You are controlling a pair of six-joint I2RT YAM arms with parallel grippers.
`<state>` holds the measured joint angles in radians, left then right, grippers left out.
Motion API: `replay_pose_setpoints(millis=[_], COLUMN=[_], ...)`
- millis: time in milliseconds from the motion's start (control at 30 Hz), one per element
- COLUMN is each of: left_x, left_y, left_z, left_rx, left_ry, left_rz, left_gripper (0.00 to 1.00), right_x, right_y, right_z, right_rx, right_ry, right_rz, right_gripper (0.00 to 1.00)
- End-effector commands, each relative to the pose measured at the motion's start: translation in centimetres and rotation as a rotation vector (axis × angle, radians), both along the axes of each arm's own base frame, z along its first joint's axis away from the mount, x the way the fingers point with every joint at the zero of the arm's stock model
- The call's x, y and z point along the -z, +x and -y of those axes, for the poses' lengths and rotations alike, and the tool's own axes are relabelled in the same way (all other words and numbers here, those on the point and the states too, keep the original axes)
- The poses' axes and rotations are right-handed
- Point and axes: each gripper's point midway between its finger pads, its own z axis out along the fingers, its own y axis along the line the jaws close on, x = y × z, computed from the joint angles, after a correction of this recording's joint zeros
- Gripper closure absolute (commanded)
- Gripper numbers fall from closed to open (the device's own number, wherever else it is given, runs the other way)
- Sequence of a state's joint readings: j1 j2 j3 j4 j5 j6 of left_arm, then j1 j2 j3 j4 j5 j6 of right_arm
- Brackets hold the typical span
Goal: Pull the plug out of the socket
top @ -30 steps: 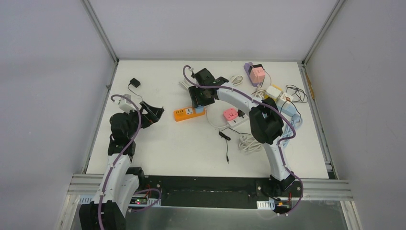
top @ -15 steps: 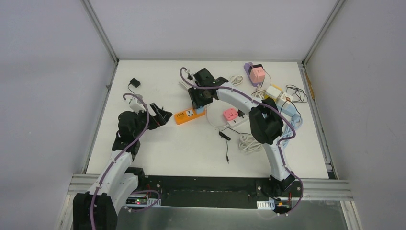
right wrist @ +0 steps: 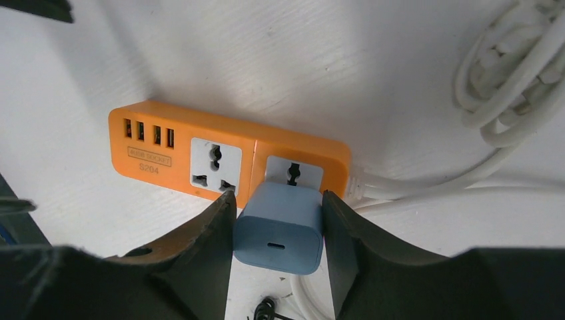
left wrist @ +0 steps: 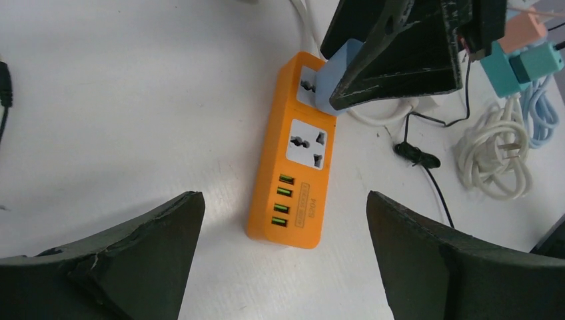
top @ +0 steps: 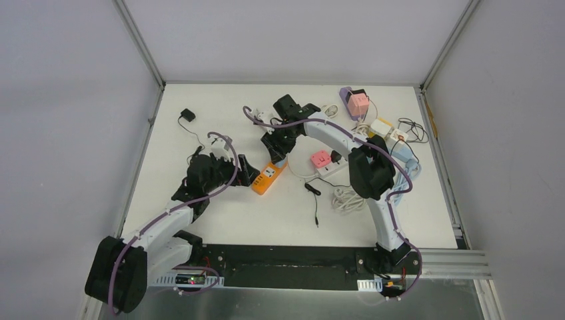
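Pale blue square plug [right wrist: 278, 227] in orange plastic power strip [right wrist: 200, 155], clamped by right hand [right wrist: 278, 201]. Left hand [left wrist: 283, 200] wide above strip. White matte surface [top: 266, 217], cables cluttered; grey walls [top: 280, 40].

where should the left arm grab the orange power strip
Clamp the orange power strip across its width at the bare USB end, from above: its long sides are flat and parallel, and the right gripper holds the blue charger at the cord end.

Left pincer [left wrist: 283, 200] spread wide; right pincer [right wrist: 278, 200] clamped, arm outstretched.
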<state>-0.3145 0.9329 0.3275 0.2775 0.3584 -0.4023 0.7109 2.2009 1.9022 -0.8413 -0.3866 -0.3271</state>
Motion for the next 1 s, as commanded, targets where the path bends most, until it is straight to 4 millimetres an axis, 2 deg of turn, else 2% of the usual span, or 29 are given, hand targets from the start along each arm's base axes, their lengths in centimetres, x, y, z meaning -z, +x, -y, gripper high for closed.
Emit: replay_pose_setpoints(millis=[0,233,433,600,833,967], left_x=[0.0,1.3,3.7,5.0,7.9,7.3], left_y=[1.4,2.3,2.8,3.2,2.9,2.9], left_z=[0.6,2.9,4.7,5.3,4.8,4.0], left_rx=[-0.004,0.011,0.028,0.025,0.003,-0.036], left_ry=[0.032,-0.078,-0.054,-0.044,0.017,0.032], left_rz=[0.083,0.017,-0.082,-0.126,-0.215,-0.192], left_gripper=[0.05,0.06,0.20,0.24,0.30,0.30], right_x=[-1.9,-2.6,-2.5,-2.5,-3.2,-4.7], right_y=[-0.7,-1.1,-1.3,-1.0,-0.4,-0.1], right_z=[-1.2,-1.5,-1.4,-1.3,-1.1,-1.4], right_rx=[-0.188,-0.236,-0.219,-0.205,-0.185,-0.163], right_ry=[0.108,0.193,0.211,0.212,0.232,0.268], right_rz=[0.029,-0.007,-0.037,-0.036,-0.038,-0.056], right_gripper=[1.00,1.00,1.00,1.00,1.00,1.00])
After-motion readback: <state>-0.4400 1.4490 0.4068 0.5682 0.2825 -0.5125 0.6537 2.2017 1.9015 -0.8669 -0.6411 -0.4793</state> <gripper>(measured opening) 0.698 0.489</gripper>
